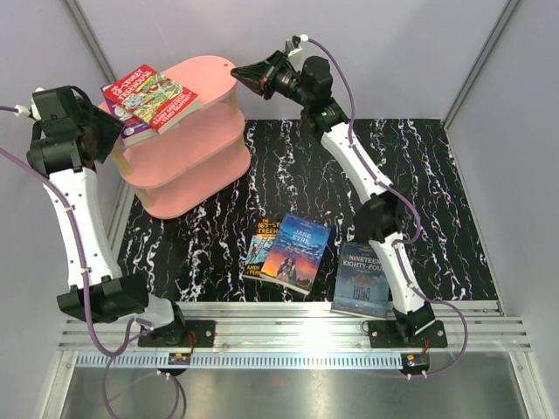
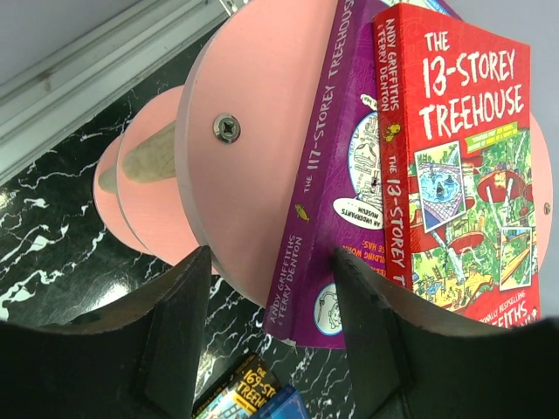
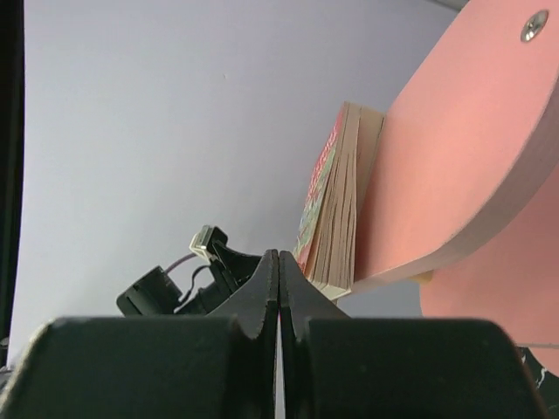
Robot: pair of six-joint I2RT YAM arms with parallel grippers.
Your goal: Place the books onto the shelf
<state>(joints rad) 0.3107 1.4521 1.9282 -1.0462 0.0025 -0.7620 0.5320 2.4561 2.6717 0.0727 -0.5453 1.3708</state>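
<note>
While two books (image 1: 150, 98) lie stacked atop the shelf (image 1: 208, 74), neither is gripped.
Left gripper (image 2: 272, 271) spread at the stack's corner, likely squaring it up; right gripper (image 3: 278, 262) pressed together, empty, probably a backstop.

— The arms' colours?
— Left arm (image 1: 80, 229) and right arm (image 1: 356, 155): white links, black joints, black bases (image 1: 189, 333).
— Cables?
— A purple cable (image 1: 348, 94) trails along each, looping out past the base.
— Fingers?
— Fingers (image 2: 170, 345) are matte black, thick and wedge-shaped.
</note>
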